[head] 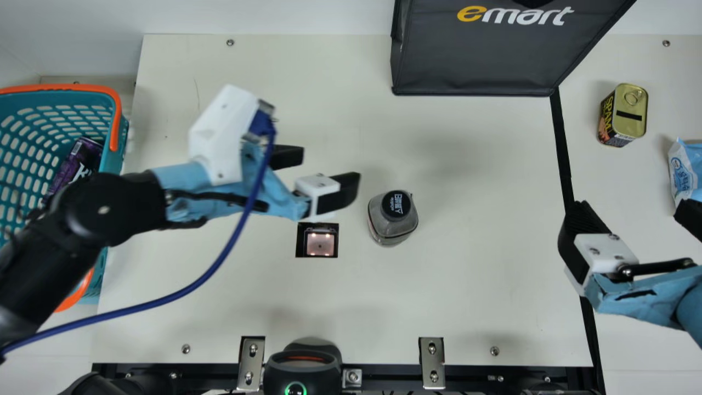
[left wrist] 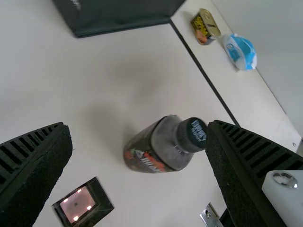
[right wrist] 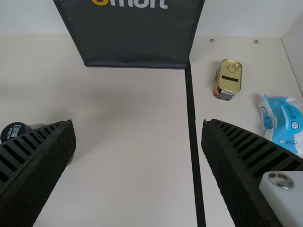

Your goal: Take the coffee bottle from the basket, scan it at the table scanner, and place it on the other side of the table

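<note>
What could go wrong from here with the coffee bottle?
The bottle stands beside the scanner, not over it, so its scan might be missed. The open left end effector hangs near the bottle and could tip it if it comes down off-centre. Across the black line, the can and blue-and-white packet could get bumped during placing.

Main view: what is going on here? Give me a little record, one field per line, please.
bottle: upright on the table, held by nothing
scanner: set in the table, close beside the bottle
left gripper: open, above the table near the bottle
right gripper: open and empty, near the black line
basket: left edge, purple can inside
beyond the line: tin and blue packet
bag: black, at the table's far edge
scanned: cannot tell
</note>
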